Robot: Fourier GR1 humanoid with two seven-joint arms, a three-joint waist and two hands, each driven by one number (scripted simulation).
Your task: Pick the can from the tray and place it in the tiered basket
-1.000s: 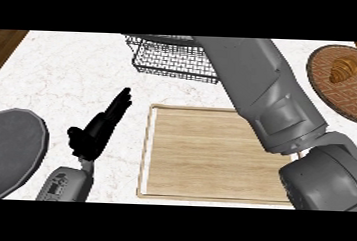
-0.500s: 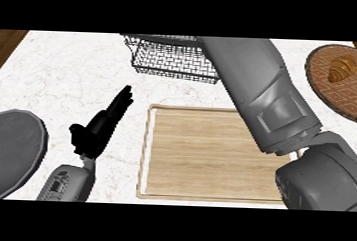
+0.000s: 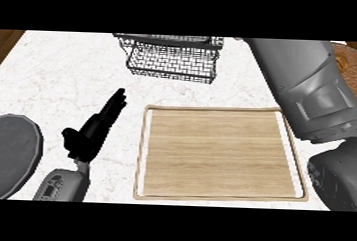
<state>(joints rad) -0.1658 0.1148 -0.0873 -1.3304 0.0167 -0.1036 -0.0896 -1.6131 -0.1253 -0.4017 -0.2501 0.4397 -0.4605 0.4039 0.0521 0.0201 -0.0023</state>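
The left hand (image 3: 92, 132), black and held straight with its fingers (image 3: 115, 101) extended and together, rests on the white marble counter (image 3: 57, 73) just left of the tray, holding nothing. Its fingertips point up and slightly right, toward the basket's near corner.

The right hand does not show at all: only the thick grey right forearm (image 3: 308, 92) crosses the view's right side, running up past the tray's right edge toward the basket's right end, and its hand lies beyond the view's top, so how its fingers stand cannot be told. Of the two arms, the right one reaches nearer the basket.

The shallow square wooden tray (image 3: 221, 154), pale with a raised rim, shows only bare board (no can on it). The black wire tiered basket (image 3: 172, 62) stands well beyond the tray, toward the counter's far edge; through its mesh I can make out no can either. My guess is the can sits in the hidden right hand, though that cannot be confirmed.

A brown woven plate (image 3: 352, 56) peeks in at the right edge.
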